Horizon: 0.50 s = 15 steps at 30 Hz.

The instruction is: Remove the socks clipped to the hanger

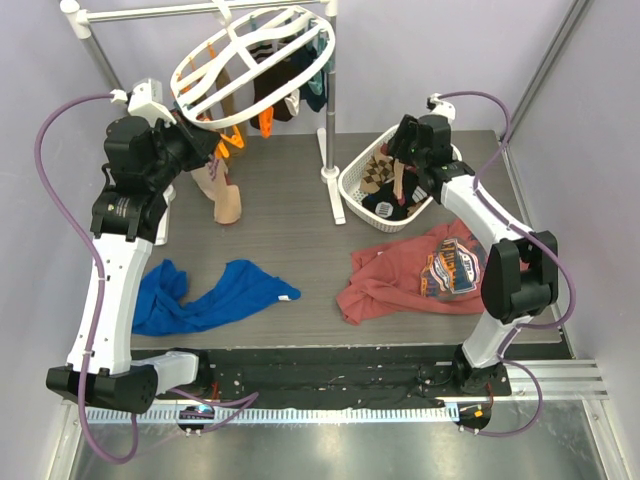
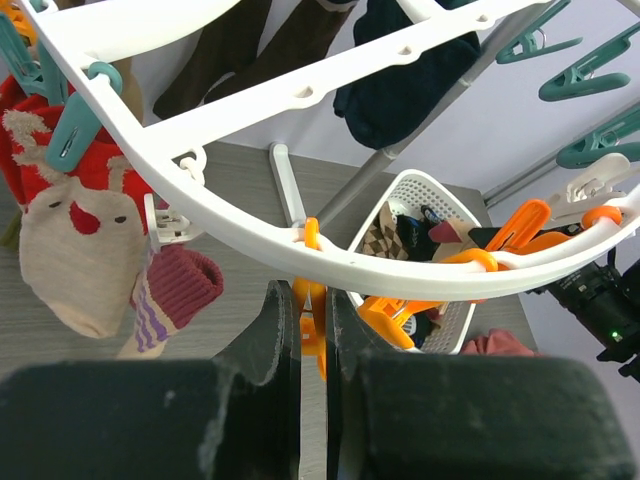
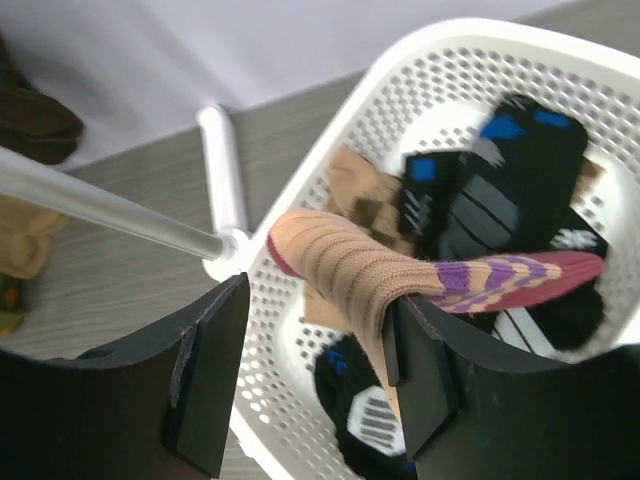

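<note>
My left pincer (image 2: 312, 350) is pinched tight on an orange clip (image 2: 308, 297) under the white hanger (image 2: 250, 225), whose socks (image 2: 75, 250) dangle over the grey worktop (image 1: 280, 220). My right pincer (image 3: 315, 375) gapes wide above the lattice basket (image 3: 470, 70), with a tan sock (image 3: 340, 270) against one finger. The walls (image 1: 450, 50) are pale lilac.

- Overhead view: bright, even, diffuse light. The grey wood-grain table (image 1: 290, 210) carries only faint, soft shadows, as beside the crumpled blue shirt (image 1: 215, 295).
- Left wrist view: the white plastic oval hanger (image 2: 250, 225) is sharp and nearly washed out. The dark fingers (image 2: 270, 340) of the left gripper (image 2: 312, 300), and the orange plastic clip (image 2: 312, 335) pinched between them, are fairly sharp.
- Right wrist view: the black fingers (image 3: 205, 380) of the right gripper (image 3: 315, 300) are soft and shaded.
</note>
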### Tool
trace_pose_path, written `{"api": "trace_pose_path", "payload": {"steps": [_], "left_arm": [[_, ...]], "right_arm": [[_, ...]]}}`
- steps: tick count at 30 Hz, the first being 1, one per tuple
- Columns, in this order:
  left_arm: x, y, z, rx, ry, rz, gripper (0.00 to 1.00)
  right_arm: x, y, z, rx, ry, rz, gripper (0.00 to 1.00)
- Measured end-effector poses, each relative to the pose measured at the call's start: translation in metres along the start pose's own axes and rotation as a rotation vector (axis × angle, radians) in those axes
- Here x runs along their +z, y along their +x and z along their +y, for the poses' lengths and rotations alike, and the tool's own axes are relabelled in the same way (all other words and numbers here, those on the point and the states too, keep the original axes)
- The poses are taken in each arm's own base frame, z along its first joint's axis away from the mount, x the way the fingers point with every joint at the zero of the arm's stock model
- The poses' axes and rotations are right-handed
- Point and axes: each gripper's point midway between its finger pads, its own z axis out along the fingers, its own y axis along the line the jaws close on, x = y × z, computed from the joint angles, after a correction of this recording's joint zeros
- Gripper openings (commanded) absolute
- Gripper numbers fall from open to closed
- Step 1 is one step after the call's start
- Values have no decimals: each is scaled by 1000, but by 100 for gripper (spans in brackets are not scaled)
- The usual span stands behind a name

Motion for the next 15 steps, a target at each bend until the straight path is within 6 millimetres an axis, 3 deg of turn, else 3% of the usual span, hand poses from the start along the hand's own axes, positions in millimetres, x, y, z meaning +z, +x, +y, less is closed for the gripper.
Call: {"api": "trace_pose_path", "payload": {"steps": [6,10,13,15], "left_arm": [[0,0,0,2,2,2,8],[0,0,0,4,2,1,8],[-1,-1,-1,5,3,-1,8],[-2,-1,-1,5,4,-2,9]], "right_arm": [[12,22,-17,-54,92,118,61],[21,48,-29,-90,144,229,61],[15,63,-37,-110,178,304,60],[10,61,-38,-119,187,325,61]]}}
